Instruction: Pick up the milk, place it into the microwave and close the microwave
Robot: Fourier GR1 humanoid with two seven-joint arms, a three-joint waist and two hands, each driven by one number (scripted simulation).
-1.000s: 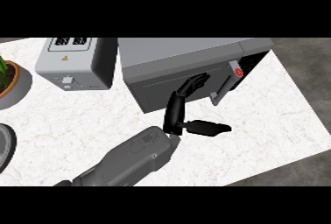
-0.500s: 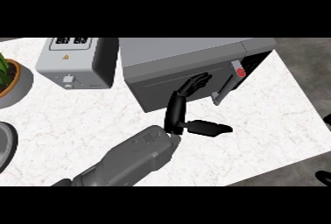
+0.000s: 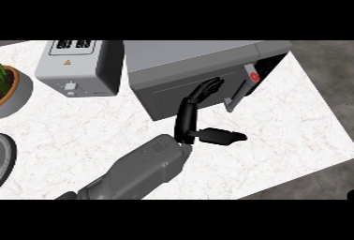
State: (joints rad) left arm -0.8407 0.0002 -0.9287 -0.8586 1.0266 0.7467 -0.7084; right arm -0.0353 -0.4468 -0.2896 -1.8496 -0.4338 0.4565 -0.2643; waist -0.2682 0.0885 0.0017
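I see the white marble counter (image 3: 76,122) filling most of the head view, its edge running along the right and lower right.

The microwave (image 3: 200,61) is the biggest thing on it, at about twelve to one o'clock. Its door (image 3: 187,91) faces down toward me and is shut, with the dark control panel at its right end, around two o'clock. Beside that panel I see the grey door handle with a red round end (image 3: 253,76).

My grey forearm (image 3: 138,171) comes in from six o'clock, slanting up to the right. I take it for the left arm, though I cannot be sure from this view alone.

At eleven o'clock stands a grey toaster (image 3: 79,65), just beside the microwave's left side. At nine o'clock, cut by the edge, is a plant pot (image 3: 15,91).

The left hand (image 3: 188,119) reaches up from the wrist with its fingers (image 3: 206,90) extended and relaxed, their tips touching the door's face. The thumb (image 3: 221,137) sticks out toward three o'clock. It grasps nothing.

I cannot see the milk anywhere.
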